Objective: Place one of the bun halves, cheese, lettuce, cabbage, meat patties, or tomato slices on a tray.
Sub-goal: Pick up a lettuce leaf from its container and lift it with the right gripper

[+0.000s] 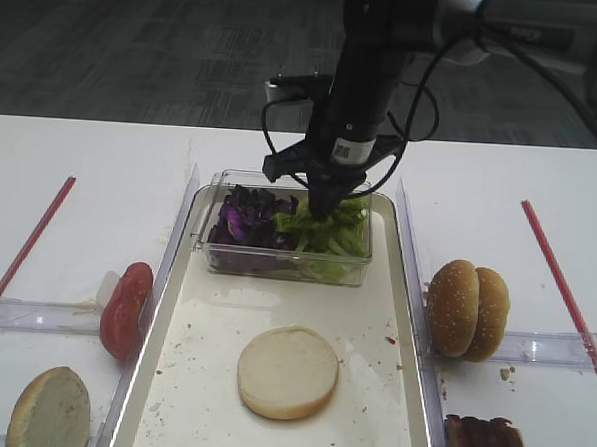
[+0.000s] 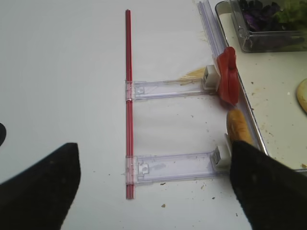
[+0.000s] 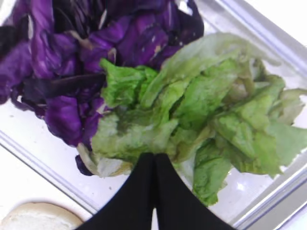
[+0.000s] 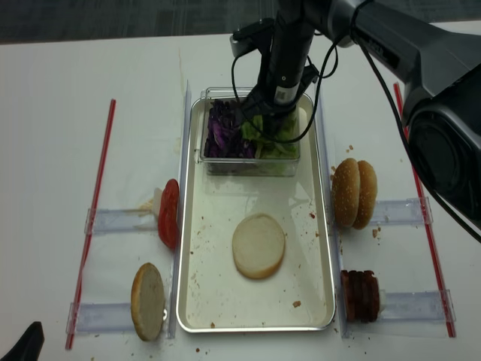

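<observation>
Right claw (image 3: 154, 158), fingers pressed together with no gap, tips resting at the near edge of the lettuce (image 3: 201, 110) inside the clear plastic box (image 1: 276, 267); whether a leaf is pinched between the tips cannot be told. To the claw's left in the wrist view lies the cabbage (image 3: 72, 62), touching the lettuce in the same box. The box stands at the far end of the tray (image 4: 255, 325). A small white label with dark print (image 1: 342, 149) sits on the arm just above the claw; its writing is too small to read.

Below the claw in the high view, one of the bun halves (image 1: 288, 371) lies cut face up on the tray floor, well apart from the box. Outside the tray, on the worktop (image 1: 81, 172): tomato slices (image 1: 126, 310) and another bun half (image 1: 50, 411) on the left; two seeded bun crowns (image 1: 467, 308) standing on edge and the meat patties (image 1: 484, 446) on the right. Red strips (image 4: 94, 203) border both sides.

Left claw (image 2: 153, 187), over the left worktop far from the tray's contents, fingers spread wide, holding nothing.
</observation>
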`<state>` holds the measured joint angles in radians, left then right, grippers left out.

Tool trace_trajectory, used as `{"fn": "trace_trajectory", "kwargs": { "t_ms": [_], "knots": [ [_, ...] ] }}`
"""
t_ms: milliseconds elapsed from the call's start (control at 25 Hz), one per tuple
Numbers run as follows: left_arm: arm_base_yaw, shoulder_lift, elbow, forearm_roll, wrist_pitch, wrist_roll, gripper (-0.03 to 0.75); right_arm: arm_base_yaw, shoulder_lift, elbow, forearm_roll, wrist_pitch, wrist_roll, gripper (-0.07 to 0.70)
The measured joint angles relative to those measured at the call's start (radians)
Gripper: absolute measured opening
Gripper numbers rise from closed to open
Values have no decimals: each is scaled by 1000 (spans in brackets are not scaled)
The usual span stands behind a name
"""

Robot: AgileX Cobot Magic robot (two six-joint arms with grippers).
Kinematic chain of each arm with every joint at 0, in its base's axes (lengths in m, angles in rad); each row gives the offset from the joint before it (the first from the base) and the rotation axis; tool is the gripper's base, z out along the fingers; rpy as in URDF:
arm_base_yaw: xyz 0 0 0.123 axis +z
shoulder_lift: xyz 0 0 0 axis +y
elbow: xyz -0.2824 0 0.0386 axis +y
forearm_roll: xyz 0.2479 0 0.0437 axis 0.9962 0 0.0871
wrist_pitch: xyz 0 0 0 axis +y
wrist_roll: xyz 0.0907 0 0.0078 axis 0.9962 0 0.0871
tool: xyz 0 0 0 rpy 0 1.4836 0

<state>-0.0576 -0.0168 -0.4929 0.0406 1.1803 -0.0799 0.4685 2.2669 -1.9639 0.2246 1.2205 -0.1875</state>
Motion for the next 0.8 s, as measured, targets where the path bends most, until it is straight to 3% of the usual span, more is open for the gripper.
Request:
{"fn": "trace_trajectory", "kwargs": {
  "t_ms": [800],
  "knots": [
    [0,0,0,0,0,0,616,29,-344,-46,-4,24,91,37]
  ]
}}
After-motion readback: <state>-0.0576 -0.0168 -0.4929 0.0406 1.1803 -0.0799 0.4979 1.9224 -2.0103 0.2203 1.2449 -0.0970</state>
